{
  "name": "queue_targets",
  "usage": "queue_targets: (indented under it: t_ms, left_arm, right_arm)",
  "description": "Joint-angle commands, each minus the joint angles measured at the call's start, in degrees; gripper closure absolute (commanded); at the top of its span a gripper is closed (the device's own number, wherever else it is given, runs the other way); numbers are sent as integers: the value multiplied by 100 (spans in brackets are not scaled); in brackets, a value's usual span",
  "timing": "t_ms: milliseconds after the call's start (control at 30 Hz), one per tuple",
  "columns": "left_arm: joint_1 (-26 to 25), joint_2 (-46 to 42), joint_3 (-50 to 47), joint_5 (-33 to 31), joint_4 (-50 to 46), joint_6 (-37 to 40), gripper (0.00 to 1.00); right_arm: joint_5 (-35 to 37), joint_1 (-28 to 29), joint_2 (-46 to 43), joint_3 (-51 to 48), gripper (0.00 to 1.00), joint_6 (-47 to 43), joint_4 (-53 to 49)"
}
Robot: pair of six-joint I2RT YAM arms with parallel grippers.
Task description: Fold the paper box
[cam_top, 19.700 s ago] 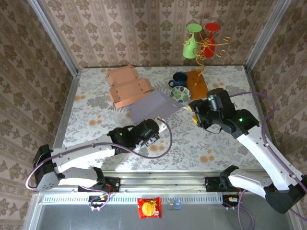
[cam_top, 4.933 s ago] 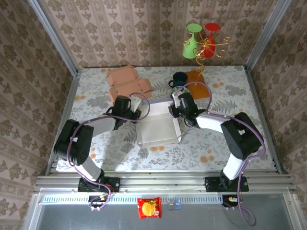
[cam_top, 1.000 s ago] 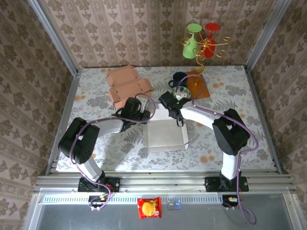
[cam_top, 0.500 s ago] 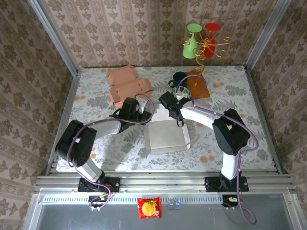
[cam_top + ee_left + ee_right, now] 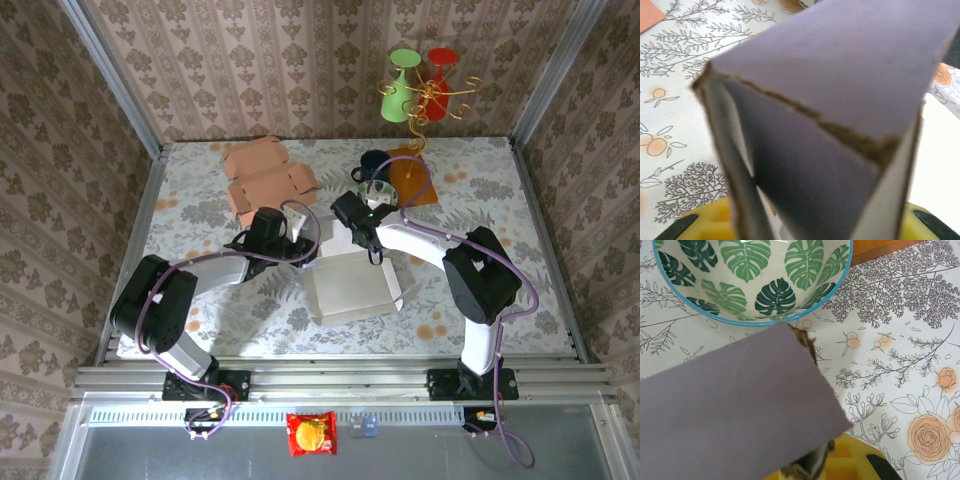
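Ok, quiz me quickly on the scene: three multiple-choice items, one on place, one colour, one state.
1. The bowl sits: A) inside the box B) just beyond a box flap C) far off to the left
2. The flat card at far left is: A) orange B) green C) white
3. The box is: A) a flat sheet B) partly folded, walls up C) crushed

B, the right wrist view shows it just past the flap; A, it reads orange in the top view; B, its walls stand.

Matt grey cardboard box [image 5: 350,290], rough fibrous edges; glossy glazed bowl [image 5: 752,280]
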Motion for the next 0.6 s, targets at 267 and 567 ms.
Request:
queue_targets:
  t_ms: [267, 567]
  left_arm:
    - [-21, -183, -49, 757, 282, 183, 54]
    - [-130, -432, -317, 679, 394, -12, 49]
  right_arm:
    - [7, 90, -74, -233, 100, 122, 90]
    - [170, 109, -219, -585, 100, 114, 447]
